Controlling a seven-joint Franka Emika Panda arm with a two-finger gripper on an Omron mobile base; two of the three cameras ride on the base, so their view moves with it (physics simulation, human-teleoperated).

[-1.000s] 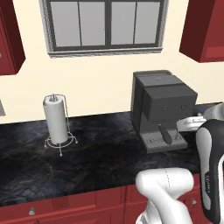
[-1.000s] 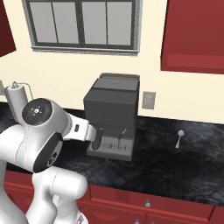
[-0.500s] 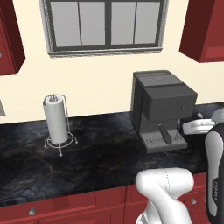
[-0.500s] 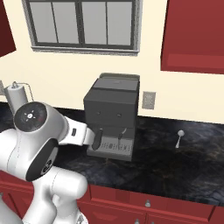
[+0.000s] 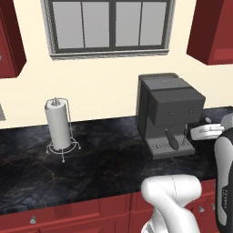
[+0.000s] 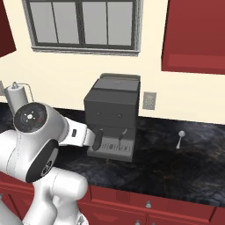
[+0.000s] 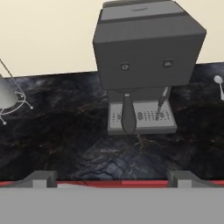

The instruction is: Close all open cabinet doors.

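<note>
Gripper: your gripper [image 7: 112, 179] has its two dark finger tips spread wide apart with nothing between them. It sits well above the counter, aimed at the coffee machine [image 7: 142, 61].
Arm: you have one arm only; its white wrist [image 6: 79, 135] reaches in toward the machine from the left in the right base view.
Cabinet doors: dark-red panels hang high on the wall. One door [image 6: 193, 35] is above and to the right of the machine; another [image 5: 11, 41] is up at the far left, beyond the window [image 5: 109, 27]. Whether either stands ajar, you cannot tell from here.
Direction: both doors lie well above your gripper, one up and right, one up and left.
Long axis: each door is tall, its long side vertical.
Counter: a paper towel holder [image 5: 59, 127] stands left of the machine on the black counter [image 5: 100, 159].
Next move: you likely need to raise the hand well up before pushing any panel.
</note>
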